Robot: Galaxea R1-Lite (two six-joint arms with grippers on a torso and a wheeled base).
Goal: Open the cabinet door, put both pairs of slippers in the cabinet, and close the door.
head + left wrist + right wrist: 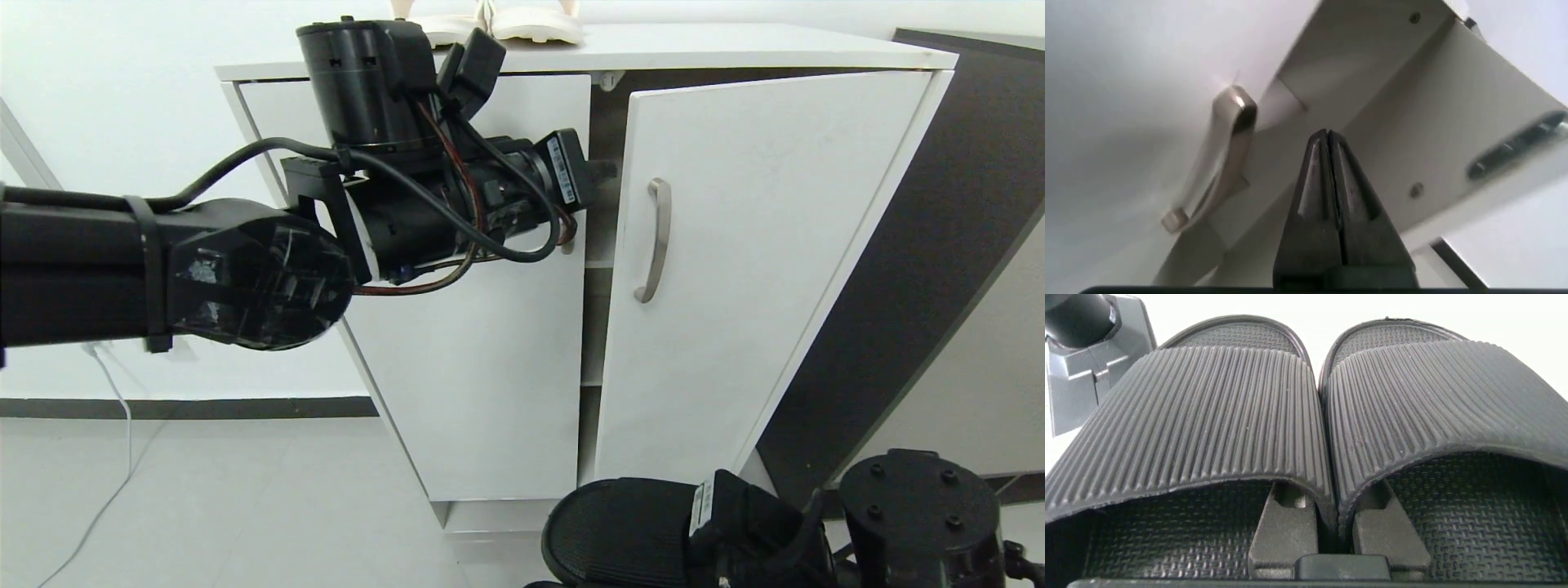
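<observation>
The white cabinet (490, 367) has its right door (735, 269) ajar, with a dark gap (606, 122) between the two doors. My left gripper (602, 174) is at that gap near the top of the left door. Its fingers (1327, 175) are shut on nothing, next to a metal handle (1221, 159). A beige pair of slippers (498, 23) lies on the cabinet top. Low in front of the cabinet, my right gripper (1333, 532) is shut on the black pair of slippers (1315, 416), one finger under each strap; the pair's sole (612, 527) faces down in the head view.
The right door's bar handle (655, 241) sticks out towards me. Inside the gap a shelf edge (598, 265) shows. A hinge plate (1519, 147) is on an inner panel. A white cable (122, 441) trails over the floor at the left. A dark wall panel (922, 286) stands right of the cabinet.
</observation>
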